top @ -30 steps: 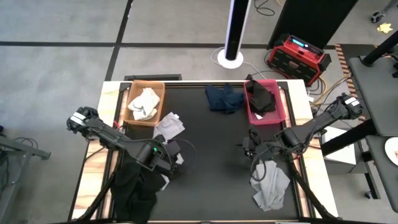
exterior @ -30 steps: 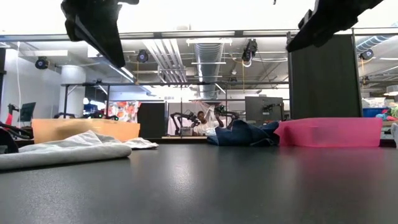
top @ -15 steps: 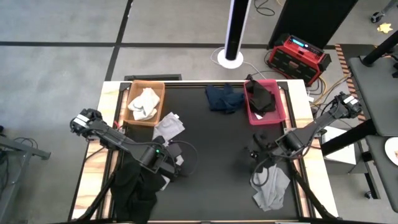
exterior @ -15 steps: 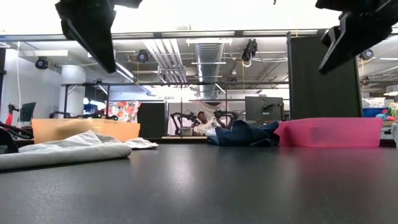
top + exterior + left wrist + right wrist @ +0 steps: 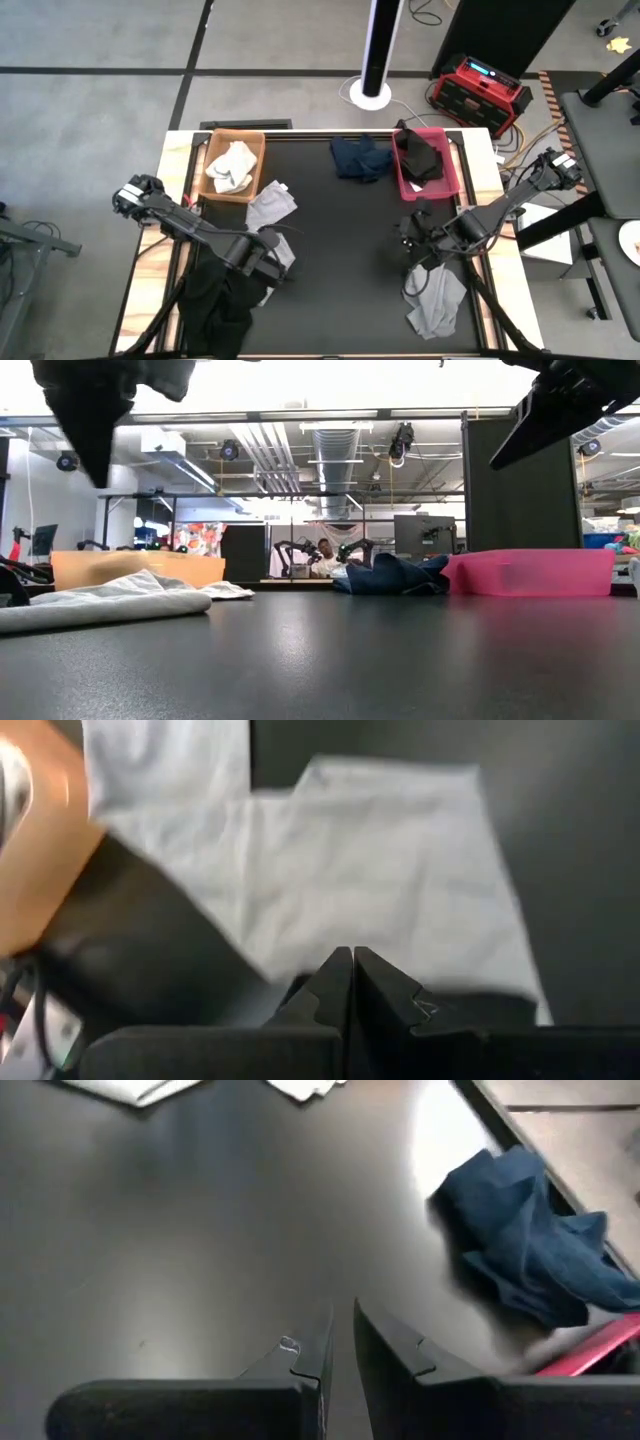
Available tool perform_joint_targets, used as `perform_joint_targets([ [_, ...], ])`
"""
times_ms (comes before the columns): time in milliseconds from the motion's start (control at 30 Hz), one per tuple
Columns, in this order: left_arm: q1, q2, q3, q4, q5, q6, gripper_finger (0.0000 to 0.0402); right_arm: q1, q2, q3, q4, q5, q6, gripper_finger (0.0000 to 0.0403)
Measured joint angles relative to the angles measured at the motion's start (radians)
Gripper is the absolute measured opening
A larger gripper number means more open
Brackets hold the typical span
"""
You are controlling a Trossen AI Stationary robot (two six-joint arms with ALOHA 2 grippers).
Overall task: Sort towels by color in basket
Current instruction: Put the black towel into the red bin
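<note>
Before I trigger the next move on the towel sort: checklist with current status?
1. Left gripper jaws closed: ok, shut, over the light grey towel.
2. Left gripper's hold on that towel: none.
3. Right gripper free: ok, jaws a narrow gap apart, nothing between them.
4. Orange basket holds light cloth only: ok, just the white towel shows.
5. Pink basket holds dark cloth only: ok, just the black towel shows.
6. Table sorted: not ok, the navy towel and a second grey towel lie outside the baskets.
</note>
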Motion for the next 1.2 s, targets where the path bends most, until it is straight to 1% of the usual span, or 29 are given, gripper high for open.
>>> perform_joint_targets([
  [100,0.000,0.000,0.000,-0.064,0.064,-0.015,0.0000,0.000,0.000,0.000,0.002,0.013,-0.001,0.0036],
  [200,-0.001,0.000,-0.001,-0.130,0.097,-0.025,0.0000,0.000,0.000,0.000,0.004,0.019,-0.003,0.0036],
  [300,-0.001,0.000,-0.001,-0.167,0.097,-0.036,0.0000,0.000,0.000,0.000,0.008,0.022,-0.010,0.0036],
  [467,-0.001,0.000,-0.001,-0.170,0.069,-0.044,0.0000,0.000,0.000,0.000,0.015,0.026,-0.043,0.0036],
  [567,-0.001,0.000,-0.001,-0.170,0.064,-0.044,0.0000,0.000,0.000,0.000,0.019,0.056,-0.053,0.0036],
  [633,-0.003,0.000,-0.001,-0.170,0.078,-0.038,0.0000,0.000,0.000,0.000,0.018,0.075,-0.056,0.0036],
  [733,-0.015,0.000,-0.002,-0.169,0.105,0.013,0.0000,-0.001,0.000,0.000,0.018,0.076,-0.061,0.0036],
  [900,-0.031,-0.008,-0.013,-0.163,0.107,0.085,0.0000,-0.001,0.000,0.000,0.018,0.076,-0.063,0.0036],
  [1067,-0.030,-0.062,-0.046,-0.130,0.106,0.077,0.0000,-0.001,0.000,0.000,0.018,0.076,-0.063,0.0036],
  [1200,-0.030,-0.155,-0.120,-0.103,0.111,0.013,0.0000,0.000,0.000,0.000,0.018,0.075,-0.063,0.0036],
])
